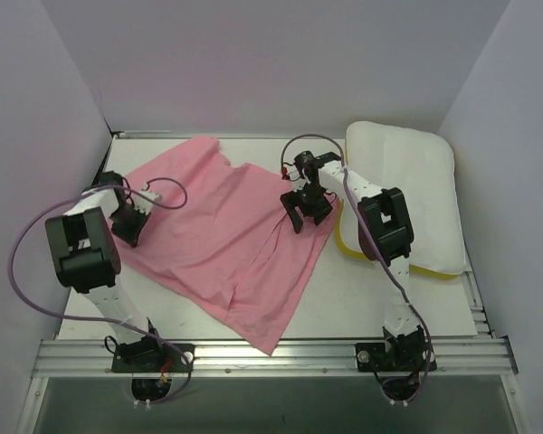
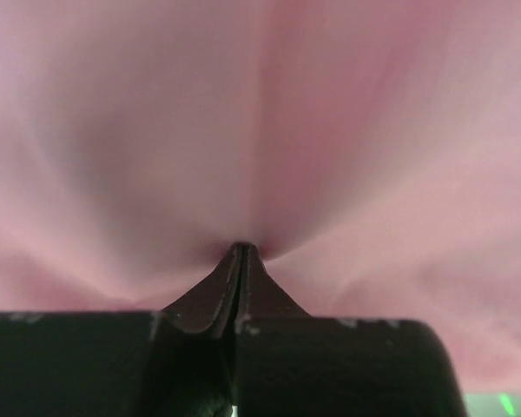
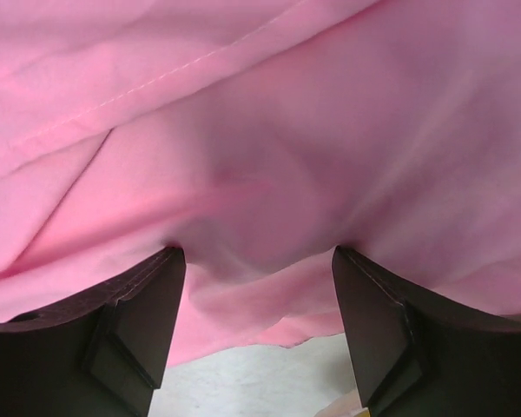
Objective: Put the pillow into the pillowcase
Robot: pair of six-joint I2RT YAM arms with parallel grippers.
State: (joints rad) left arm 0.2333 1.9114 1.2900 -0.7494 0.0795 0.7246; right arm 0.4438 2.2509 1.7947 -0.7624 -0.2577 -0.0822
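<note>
The pink pillowcase (image 1: pixel 226 235) lies spread and wrinkled across the middle of the table, plain matte face up. The white pillow (image 1: pixel 412 190) with yellow trim lies at the right, beside the pillowcase's right edge. My left gripper (image 1: pixel 127 224) is at the pillowcase's left edge, shut on the cloth; in the left wrist view the gripper (image 2: pixel 241 252) pinches pink fabric (image 2: pixel 260 130). My right gripper (image 1: pixel 306 211) is open at the pillowcase's right edge; in the right wrist view the gripper (image 3: pixel 259 256) has its fingertips pressed on the pink cloth (image 3: pixel 260 156), nothing gripped.
White walls close in the table at the back and both sides. A metal rail (image 1: pixel 271 353) runs along the near edge, with both arm bases on it. The bare white tabletop (image 3: pixel 252 382) shows under the cloth's edge in the right wrist view.
</note>
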